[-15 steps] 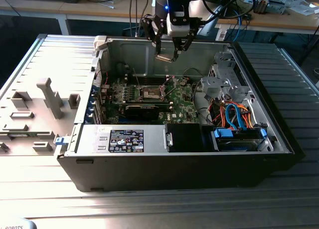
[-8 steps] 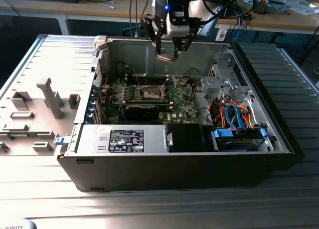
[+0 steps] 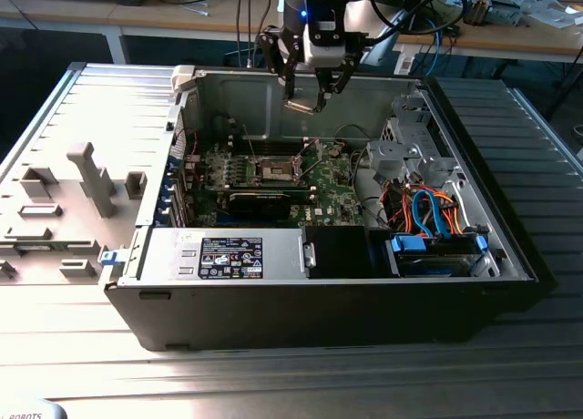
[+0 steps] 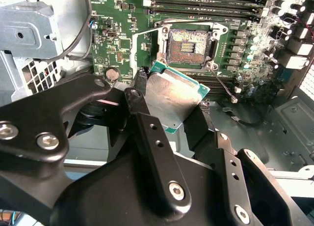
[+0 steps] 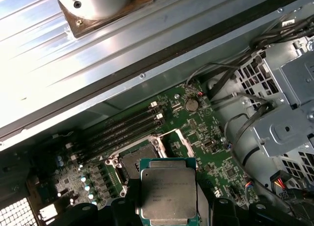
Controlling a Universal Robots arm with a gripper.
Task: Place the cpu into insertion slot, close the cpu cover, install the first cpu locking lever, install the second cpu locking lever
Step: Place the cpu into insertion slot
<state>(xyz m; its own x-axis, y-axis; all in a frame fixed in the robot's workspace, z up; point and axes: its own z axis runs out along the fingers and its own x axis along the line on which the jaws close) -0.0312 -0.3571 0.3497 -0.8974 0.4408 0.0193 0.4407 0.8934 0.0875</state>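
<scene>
1. Black two-finger gripper (image 3: 305, 104) is clamped on the edges of the small square silver-topped cpu (image 4: 174, 96), which hangs in open air, apart from the board.
2. Open black computer case (image 3: 319, 314) holds a green motherboard (image 3: 339, 184). The pins of the square tan-pinned insertion slot (image 4: 189, 45) are exposed beneath the cpu.

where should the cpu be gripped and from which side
By two opposite thin edges, pinched in from the sides, as the tool holds the cpu in the second wrist view. It is a thin flat square, so only its edges offer purchase. An edge grip also leaves the underside free to face the insertion slot.
</scene>
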